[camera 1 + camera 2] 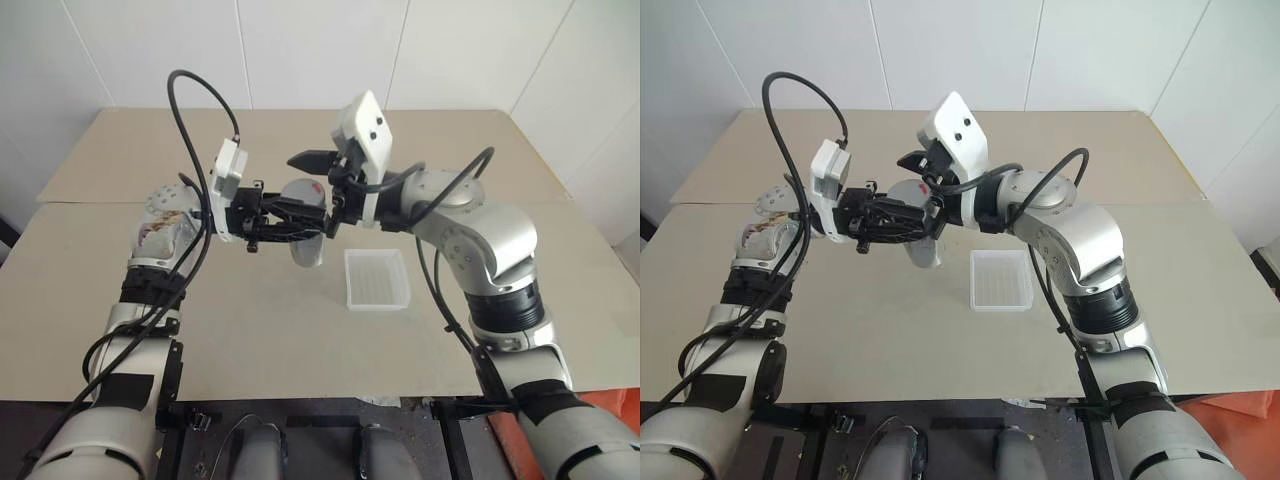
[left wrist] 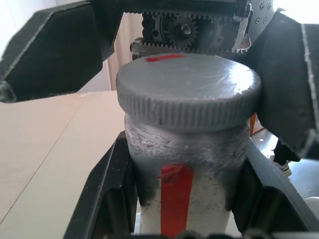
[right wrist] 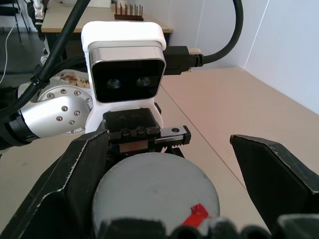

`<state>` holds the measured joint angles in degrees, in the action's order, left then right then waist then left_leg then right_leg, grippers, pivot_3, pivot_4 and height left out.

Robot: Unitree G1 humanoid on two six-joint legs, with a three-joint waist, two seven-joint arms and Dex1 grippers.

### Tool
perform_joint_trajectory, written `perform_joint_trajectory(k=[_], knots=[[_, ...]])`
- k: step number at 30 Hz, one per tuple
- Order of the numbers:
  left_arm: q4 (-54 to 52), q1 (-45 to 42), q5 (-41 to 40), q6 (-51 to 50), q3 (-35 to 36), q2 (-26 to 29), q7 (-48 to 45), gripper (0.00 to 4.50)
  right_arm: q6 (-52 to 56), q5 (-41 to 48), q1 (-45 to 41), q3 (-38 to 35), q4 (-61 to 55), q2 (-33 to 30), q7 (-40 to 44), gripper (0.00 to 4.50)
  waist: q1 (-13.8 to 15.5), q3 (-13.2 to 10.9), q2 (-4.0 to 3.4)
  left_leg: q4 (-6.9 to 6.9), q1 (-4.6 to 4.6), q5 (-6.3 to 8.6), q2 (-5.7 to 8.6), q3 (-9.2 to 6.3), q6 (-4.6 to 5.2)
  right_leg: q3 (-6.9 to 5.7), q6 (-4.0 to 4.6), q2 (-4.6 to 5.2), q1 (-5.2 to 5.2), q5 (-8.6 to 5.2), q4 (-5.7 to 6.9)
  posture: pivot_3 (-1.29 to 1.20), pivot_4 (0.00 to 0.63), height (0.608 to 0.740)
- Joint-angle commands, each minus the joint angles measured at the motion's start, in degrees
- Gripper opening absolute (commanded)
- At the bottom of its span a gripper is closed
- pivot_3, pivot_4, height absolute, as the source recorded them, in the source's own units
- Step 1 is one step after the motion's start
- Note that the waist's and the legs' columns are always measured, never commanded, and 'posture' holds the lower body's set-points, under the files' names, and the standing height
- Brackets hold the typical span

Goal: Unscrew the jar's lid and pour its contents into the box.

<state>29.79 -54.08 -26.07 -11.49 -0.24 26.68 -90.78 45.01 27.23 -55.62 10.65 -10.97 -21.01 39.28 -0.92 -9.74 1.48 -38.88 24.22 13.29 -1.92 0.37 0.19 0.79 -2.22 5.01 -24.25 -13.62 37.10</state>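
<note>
- My left claw [image 1: 285,222] is clamped on the jar [image 1: 305,225], holding it up in the air above the desk [image 1: 250,320], roughly upright with its capped end up.
- In my left wrist view the two black fingers [image 2: 112,194] press the jar's [image 2: 187,164] body on either side just below the lid [image 2: 188,92]; a red strip runs down the jar's wall between them.
- The lid is grey with a ribbed edge and a small red mark on its flat top, and it sits on the jar.
- My right claw [image 1: 325,180] stands wide, its fingers spread on either side of the lid; I cannot tell for certain that either one touches it.
- In my right wrist view the lid's [image 3: 155,191] top faces me between the two black fingers [image 3: 67,184], with the white camera block of my left wrist just behind it.
- The box [image 1: 377,279] lies flat on the desk, below and to the right of the jar, apart from both claws.
- I cannot make out the contents through the jar's wall.
- Black cables loop from each wrist over the desk; my right forearm hangs above the desk just beyond the box.
</note>
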Motion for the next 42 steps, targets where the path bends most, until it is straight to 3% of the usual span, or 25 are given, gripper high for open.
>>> perform_joint_trajectory(k=[1,10,26,34,42], knots=[[-2.95,-0.15,-0.93,-0.1,0.82,1.32,-1.13,2.02,-0.62,-0.17,1.38,-4.44,-2.13,-3.6,0.36,4.43,0.03,0.0,0.0,0.0,0.01,0.0,0.0,0.0,0.0,0.0,0.0,0.0,0.0,0.0,0.0,0.0,0.15,0.74],[-2.38,-0.39,-0.87,0.06,0.78,1.64,-1.43,2.02,0.69,2.72,5.58,-7.98,-6.48,-9.83,1.02,4.43,-0.06,0.0,0.0,0.0,0.0,0.0,0.0,0.0,0.0,0.01,0.0,0.0,0.01,0.0,0.0,0.0,0.15,0.74],[-0.91,-0.97,-0.26,0.81,0.71,1.59,-1.71,2.02,2.46,8.35,9.69,-10.66,-14.18,-15.03,4.14,4.43,0.09,0.0,0.0,0.0,0.01,0.0,0.0,0.0,0.0,0.01,0.0,0.01,0.01,0.0,-0.02,0.0,0.15,0.74],[-0.97,-0.78,0.28,1.45,0.15,1.14,-1.71,2.02,11.15,11.28,1.35,-6.86,-13.82,-9.2,-1.41,4.43,-0.32,0.0,0.0,0.02,-0.05,0.0,-0.02,0.0,0.0,0.04,0.0,-0.02,-0.01,0.0,0.0,0.0,0.15,0.74],[-1.47,-0.41,0.22,1.75,0.07,1.22,-1.67,2.02,12.71,8.59,-2.34,-3.01,-10.36,-5.55,-3.46,4.43,0.19,0.0,0.0,0.0,0.01,0.0,0.0,-0.01,0.0,0.0,0.0,0.0,0.0,0.0,-0.01,0.0,0.15,0.74]])
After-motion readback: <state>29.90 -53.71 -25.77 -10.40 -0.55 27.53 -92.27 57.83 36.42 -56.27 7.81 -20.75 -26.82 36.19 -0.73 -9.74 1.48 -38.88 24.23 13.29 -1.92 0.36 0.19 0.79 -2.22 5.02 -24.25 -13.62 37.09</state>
